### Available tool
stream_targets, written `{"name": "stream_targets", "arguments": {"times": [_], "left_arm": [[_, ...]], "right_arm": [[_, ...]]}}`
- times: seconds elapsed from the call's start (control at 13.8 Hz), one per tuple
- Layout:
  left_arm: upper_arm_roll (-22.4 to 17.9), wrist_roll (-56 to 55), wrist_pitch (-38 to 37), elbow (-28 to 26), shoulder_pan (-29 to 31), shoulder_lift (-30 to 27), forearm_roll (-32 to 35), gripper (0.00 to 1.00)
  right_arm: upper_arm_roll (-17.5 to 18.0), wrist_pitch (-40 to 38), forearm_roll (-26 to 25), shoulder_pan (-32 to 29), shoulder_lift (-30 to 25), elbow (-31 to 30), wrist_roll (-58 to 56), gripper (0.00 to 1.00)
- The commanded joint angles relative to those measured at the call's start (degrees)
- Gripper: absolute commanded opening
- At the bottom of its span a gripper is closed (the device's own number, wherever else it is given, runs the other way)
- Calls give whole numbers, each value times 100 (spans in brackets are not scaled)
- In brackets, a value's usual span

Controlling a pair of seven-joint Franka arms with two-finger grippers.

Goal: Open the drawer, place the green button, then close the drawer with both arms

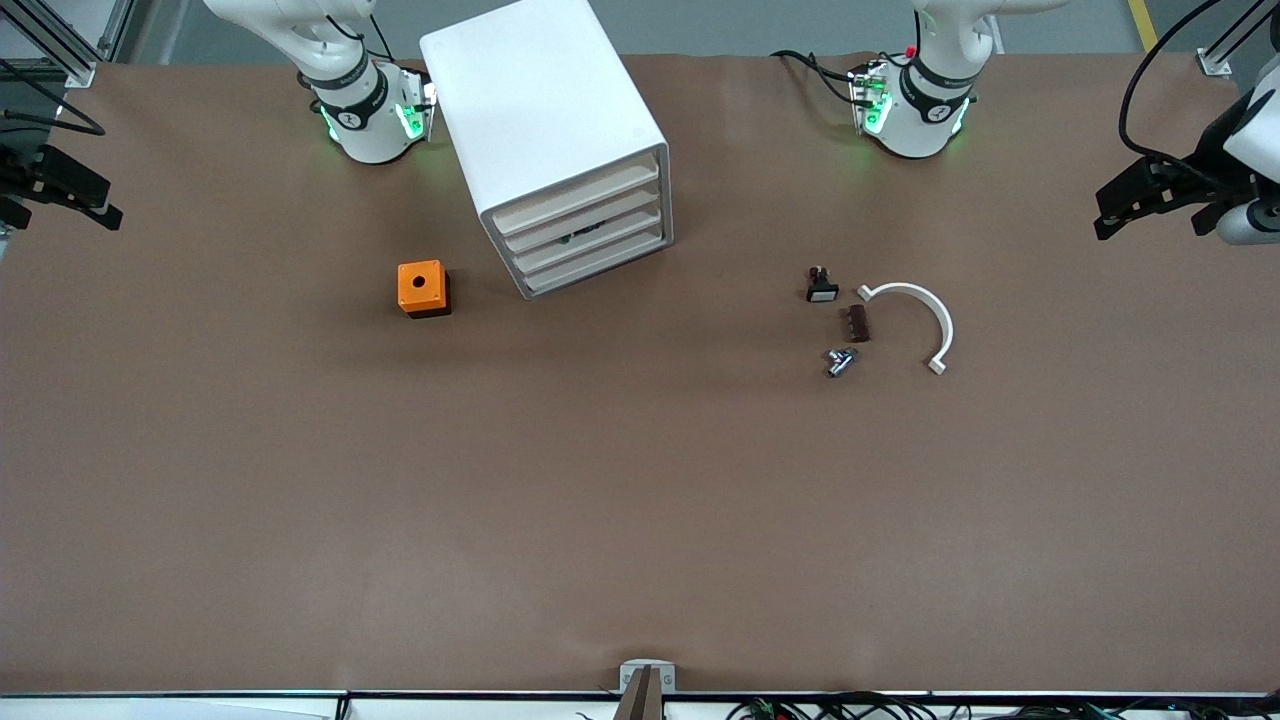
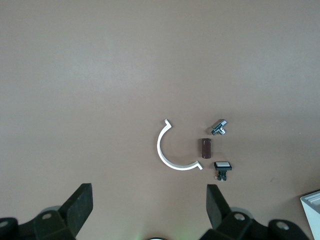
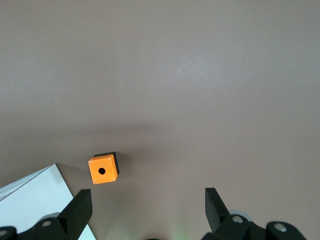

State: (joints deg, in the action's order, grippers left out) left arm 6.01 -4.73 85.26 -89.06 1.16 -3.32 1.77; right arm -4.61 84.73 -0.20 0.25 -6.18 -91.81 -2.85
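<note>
left fingers (image 2: 85, 200): spread wide, holding nothing; left gripper (image 1: 1135, 200) hangs over the bench (image 1: 640, 520) edge at the left arm's end, waiting

right fingers (image 3: 82, 207): same deal, wide apart and empty; right gripper (image 1: 65, 190) sits over the right arm's end of the bench

drawer (image 1: 590, 245): all four look shut, stacked in the white cabinet (image 1: 545, 110) between the two bases, fronts angled toward the camera and a bit toward the left arm's end; something dark shows through one gap, can't tell what

button: honestly can't spot a green cap anywhere; only a black button with white cap (image 1: 821, 286) sits with a small dark brown block (image 1: 859, 323), a metal fitting (image 1: 840, 362) and a white half-ring clip (image 1: 920, 320), clustered toward the left arm's end

key relation: that cluster is way nearer the left gripper, so I'd guess left picks; the right is closer to the cabinet's side

room: loads of bare bench in front of the drawers; orange box (image 1: 423, 288) beside the cabinet is the only thing near the right arm's path
</note>
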Motion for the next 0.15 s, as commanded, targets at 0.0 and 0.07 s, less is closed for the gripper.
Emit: {"name": "stream_targets", "arguments": {"times": [0.0, 0.07], "left_arm": [[101, 77, -98, 12, -2, -19, 17, 100], [102, 77, -106, 12, -2, -19, 17, 100]], "right_arm": [[-40, 88, 47, 11, -173, -188, 83, 100], [-40, 97, 47, 11, -173, -188, 83, 100]]}}
